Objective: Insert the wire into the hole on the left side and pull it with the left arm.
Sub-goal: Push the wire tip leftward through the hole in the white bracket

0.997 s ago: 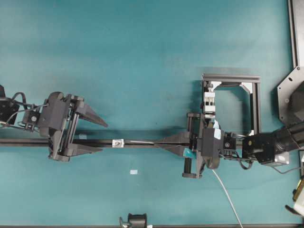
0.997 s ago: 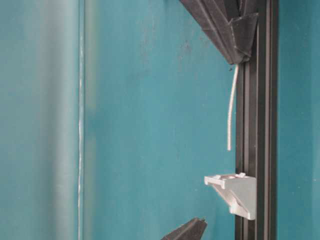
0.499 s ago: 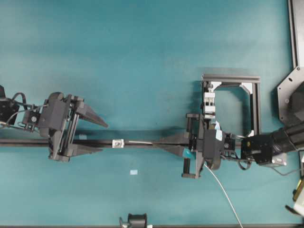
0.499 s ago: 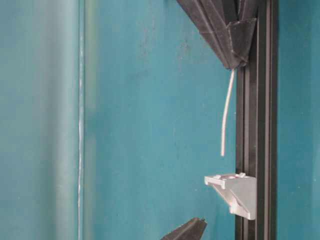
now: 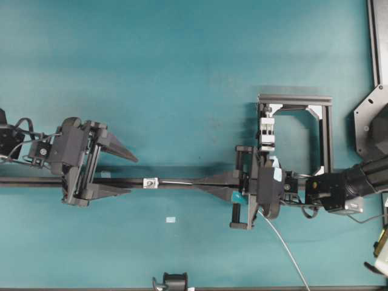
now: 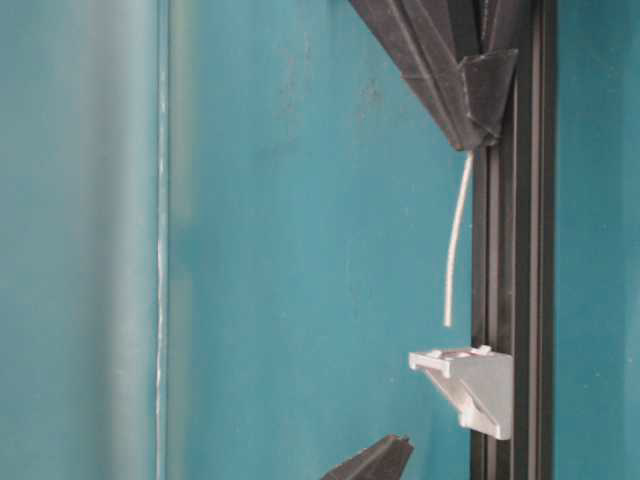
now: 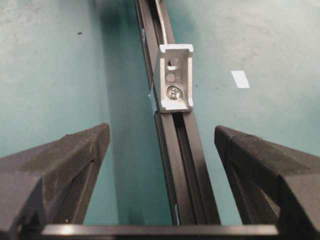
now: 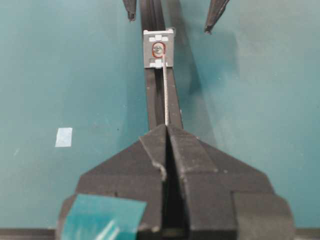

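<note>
Two grippers faced each other along the rail (image 5: 182, 182): our right gripper (image 8: 166, 131) was clamped on the wire (image 6: 455, 240), its tip seemingly just short of the hole (image 7: 173, 62). Our left gripper (image 5: 128, 176) waited spread. Insertion needed fine aiming.

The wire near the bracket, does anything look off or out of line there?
Slightly. The wire bows away from the rail, and its free tip stops just short of the bracket, not yet through the hole. The right gripper is pinching it.
</note>
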